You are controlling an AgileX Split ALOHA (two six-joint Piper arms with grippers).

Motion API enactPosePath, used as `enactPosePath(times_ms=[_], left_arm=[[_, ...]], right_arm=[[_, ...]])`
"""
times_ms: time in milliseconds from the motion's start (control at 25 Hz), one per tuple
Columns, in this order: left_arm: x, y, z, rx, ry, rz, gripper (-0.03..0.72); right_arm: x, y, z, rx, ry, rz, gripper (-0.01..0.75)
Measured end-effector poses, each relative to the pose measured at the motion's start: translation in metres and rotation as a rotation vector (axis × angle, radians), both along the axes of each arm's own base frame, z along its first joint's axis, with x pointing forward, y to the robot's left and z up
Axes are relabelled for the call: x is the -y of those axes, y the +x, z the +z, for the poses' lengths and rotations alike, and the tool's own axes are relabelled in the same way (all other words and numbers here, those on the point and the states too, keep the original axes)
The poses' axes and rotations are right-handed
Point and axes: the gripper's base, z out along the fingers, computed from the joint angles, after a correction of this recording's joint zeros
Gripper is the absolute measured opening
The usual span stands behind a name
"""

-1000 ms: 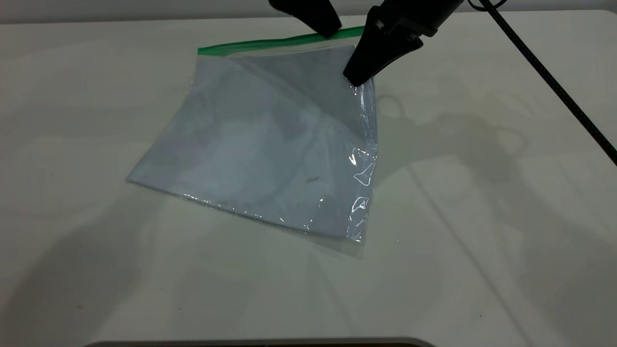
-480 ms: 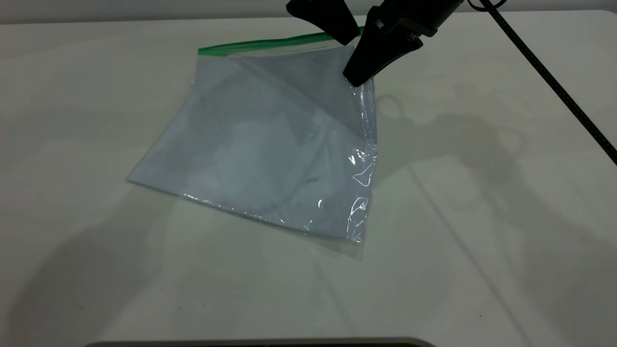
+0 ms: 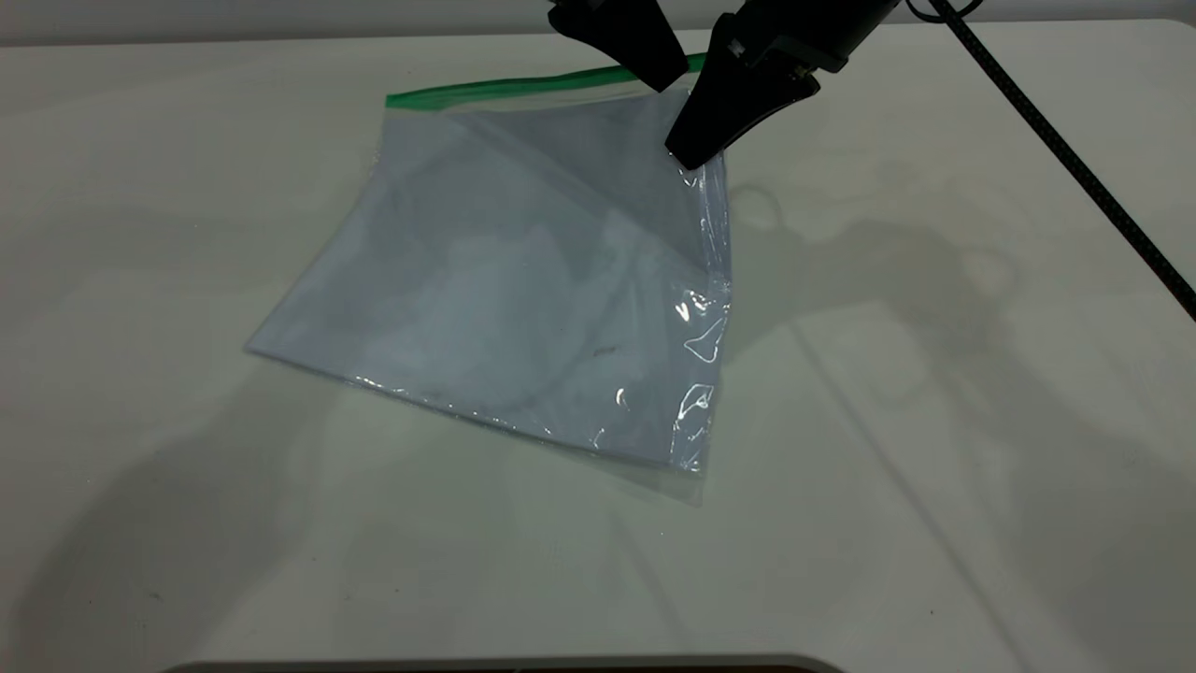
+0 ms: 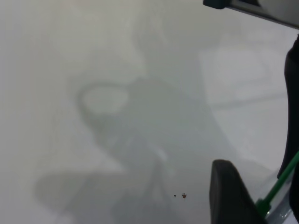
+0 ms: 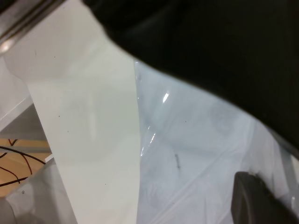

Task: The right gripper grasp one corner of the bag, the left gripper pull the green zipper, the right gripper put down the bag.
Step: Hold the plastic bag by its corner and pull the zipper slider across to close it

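Observation:
The clear bag (image 3: 523,280) with white paper inside lies on the table, and its far right corner is raised. My right gripper (image 3: 690,159) is shut on that corner. The bag also fills the right part of the right wrist view (image 5: 196,154). The green zipper (image 3: 505,87) runs along the bag's far edge. My left gripper (image 3: 662,77) is at the zipper's right end, close beside the right gripper. In the left wrist view its fingers (image 4: 229,196) stand apart with the zipper strip (image 4: 282,179) between them. The small green slider tab (image 4: 263,205) lies against one finger.
The white table (image 3: 934,421) stretches around the bag. The right arm's black braided cable (image 3: 1065,159) crosses the far right. The right wrist view shows the table's edge, with floor and wires (image 5: 18,158) beyond it.
My left gripper has moved right along the green zipper, toward the right gripper. The right gripper and the bag corner have stayed put.

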Motion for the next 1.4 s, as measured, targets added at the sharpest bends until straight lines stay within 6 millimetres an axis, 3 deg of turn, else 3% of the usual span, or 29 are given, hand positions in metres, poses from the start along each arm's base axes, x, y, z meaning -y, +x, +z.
enactPosePath(times_ms=[480,1040,1400], left_arm=[[0.0,0.003,-0.006,0.013,0.008,0.019,0.076],[-0.004,0.012,-0.004,0.062,-0.003,0.073,0.069],[-0.015,0.018,-0.004,0.068,-0.001,0.093,0.071]], right_arm=[[0.003,0.002,0.002,0.021,-0.009,-0.01,0.033],[0.03,0.015,0.01,0.023,0.037,-0.096,0.033],[0.038,0.019,0.017,0.039,0.104,-0.107,0.033]])
